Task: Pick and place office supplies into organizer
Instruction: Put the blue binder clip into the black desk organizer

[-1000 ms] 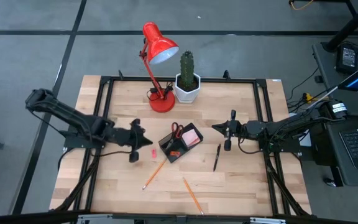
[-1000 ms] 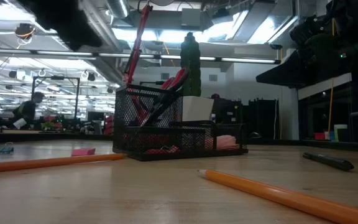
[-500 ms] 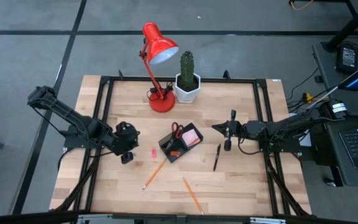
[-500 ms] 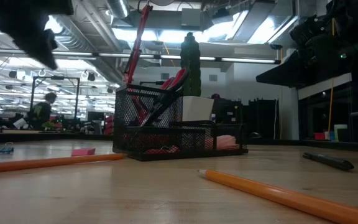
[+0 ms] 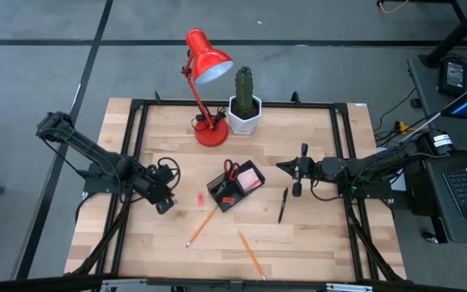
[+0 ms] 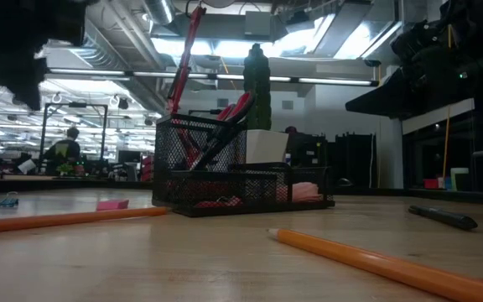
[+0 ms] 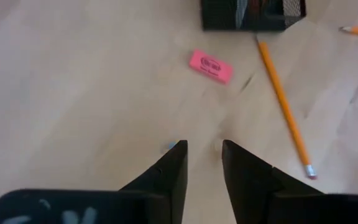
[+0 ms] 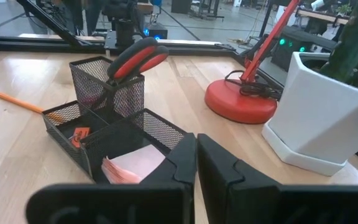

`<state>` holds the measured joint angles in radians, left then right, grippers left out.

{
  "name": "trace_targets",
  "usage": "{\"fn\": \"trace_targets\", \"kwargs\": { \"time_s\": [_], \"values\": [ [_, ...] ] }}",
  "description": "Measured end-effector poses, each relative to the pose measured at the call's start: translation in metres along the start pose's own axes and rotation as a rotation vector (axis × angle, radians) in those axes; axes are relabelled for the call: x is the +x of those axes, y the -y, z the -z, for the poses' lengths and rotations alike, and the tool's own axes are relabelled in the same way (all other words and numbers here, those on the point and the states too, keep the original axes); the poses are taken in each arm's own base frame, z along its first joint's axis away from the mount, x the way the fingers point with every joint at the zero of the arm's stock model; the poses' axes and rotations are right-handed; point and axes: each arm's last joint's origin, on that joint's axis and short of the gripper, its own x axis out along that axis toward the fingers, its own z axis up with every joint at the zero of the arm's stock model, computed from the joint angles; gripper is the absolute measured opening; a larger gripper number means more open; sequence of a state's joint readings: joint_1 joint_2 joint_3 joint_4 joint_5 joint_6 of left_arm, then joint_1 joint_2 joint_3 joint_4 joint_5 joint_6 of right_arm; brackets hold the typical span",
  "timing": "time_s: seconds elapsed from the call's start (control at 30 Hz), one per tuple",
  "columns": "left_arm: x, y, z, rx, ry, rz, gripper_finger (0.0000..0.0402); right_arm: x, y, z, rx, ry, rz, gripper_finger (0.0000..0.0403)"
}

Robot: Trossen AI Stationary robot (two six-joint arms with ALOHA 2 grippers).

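Starting at the left of the table, we see our left gripper [image 5: 165, 203] well above the bare wood with its two dark fingers [image 7: 169, 171] a small way apart and nothing between them. The flat pink rectangular eraser [image 7: 211, 66] lies ahead of those fingers and a little to one side, toward the black wire-mesh organizer [image 5: 235, 185], with its long axis set at a slant across our line of approach; we judge the wrist will want to turn to close across its narrow width. A dark oval stamp shows on its face, but we cannot read it. Just beyond it lies a long orange wooden pencil [image 5: 202, 226], running away from the organizer's corner. The organizer already holds red-handled scissors [image 8: 137, 57] upright and a pink sticky-note pad [image 8: 132, 164]. Farther right, a slim black pen [image 5: 283, 204] lies near our right gripper [image 5: 297, 173], which hangs closed and empty. The left arm is plainly the nearer one to the eraser.
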<state>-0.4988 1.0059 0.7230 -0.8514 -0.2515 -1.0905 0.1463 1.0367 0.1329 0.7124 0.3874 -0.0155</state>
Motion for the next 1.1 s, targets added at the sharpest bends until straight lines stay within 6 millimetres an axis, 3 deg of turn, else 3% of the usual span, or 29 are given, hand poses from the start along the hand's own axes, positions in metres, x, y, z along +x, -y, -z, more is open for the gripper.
{"fn": "trace_targets", "kwargs": {
  "time_s": [0.27, 0.53, 0.83, 1.1],
  "values": [
    [0.027, -0.012, 0.017, -0.027, -0.091, 0.024, 0.0111, 0.0, 0.0, 0.0, 0.015, 0.0, 0.0, 0.002],
    [0.031, -0.016, 0.018, 0.062, -0.04, -0.023, 0.0125, 0.0, 0.0, 0.0, 0.09, 0.0, 0.0, 0.002],
    [0.048, -0.013, 0.022, 0.116, -0.117, -0.109, 0.0134, 0.0, 0.0, 0.0, 0.093, 0.002, 0.003, 0.002],
    [0.067, -0.001, 0.022, 0.21, -0.134, -0.065, 0.013, 0.0, 0.0, 0.0, 0.121, 0.002, 0.003, 0.002]
  ]
}}
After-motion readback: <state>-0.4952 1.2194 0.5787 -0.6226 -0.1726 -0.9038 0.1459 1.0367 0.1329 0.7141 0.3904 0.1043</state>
